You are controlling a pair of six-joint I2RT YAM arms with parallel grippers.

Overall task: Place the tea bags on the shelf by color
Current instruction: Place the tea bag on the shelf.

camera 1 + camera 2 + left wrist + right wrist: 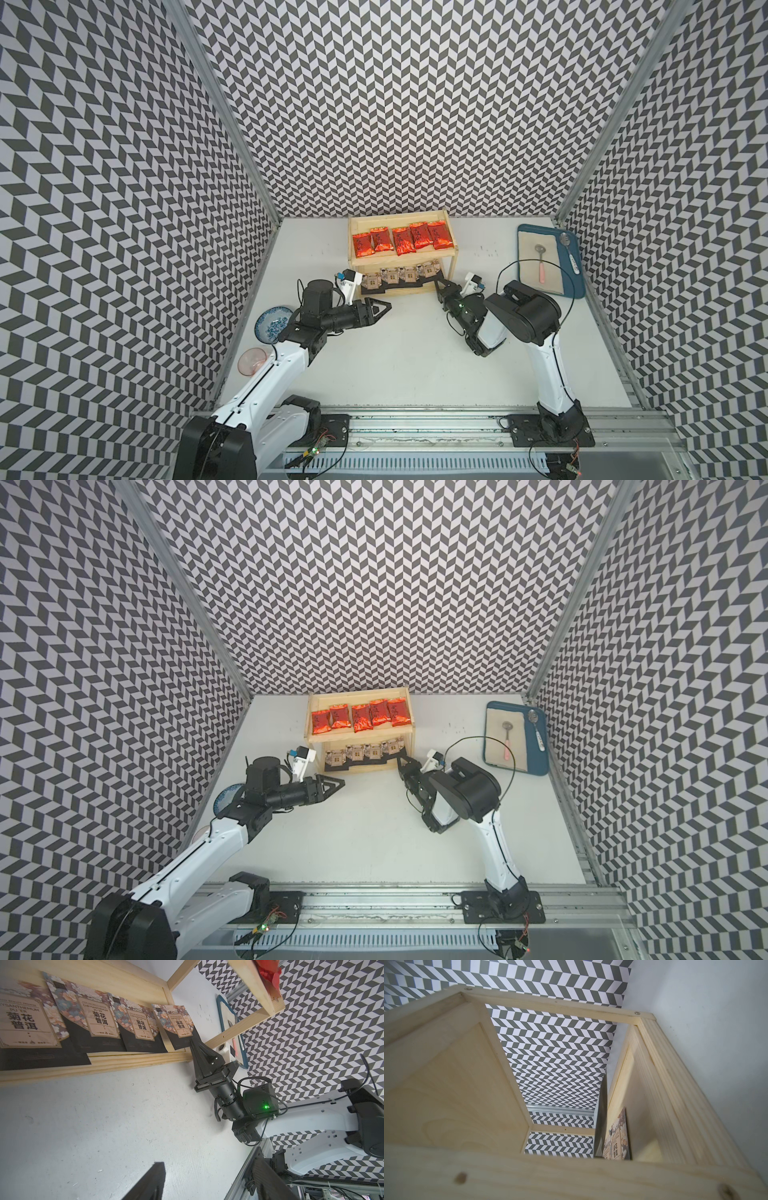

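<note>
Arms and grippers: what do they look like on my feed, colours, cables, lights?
The left arm and right arm have white shells and black joint housings. The left gripper and right gripper are black with tapered, pointed fingers. A thin black cable loops above the right arm; a green light glows near its wrist.

Shelf [402,260]: pale wood, two tiers, thin corner posts, standing upright.
Red tea bags [402,240]: five shiny foil sachets, flat in a row across the rimmed top board, some edges overlapping.
Black tea bags [400,274]: four flat packets with beige floral labels, overlapping in a row on the lower board, dark ends at the front rail.
</note>
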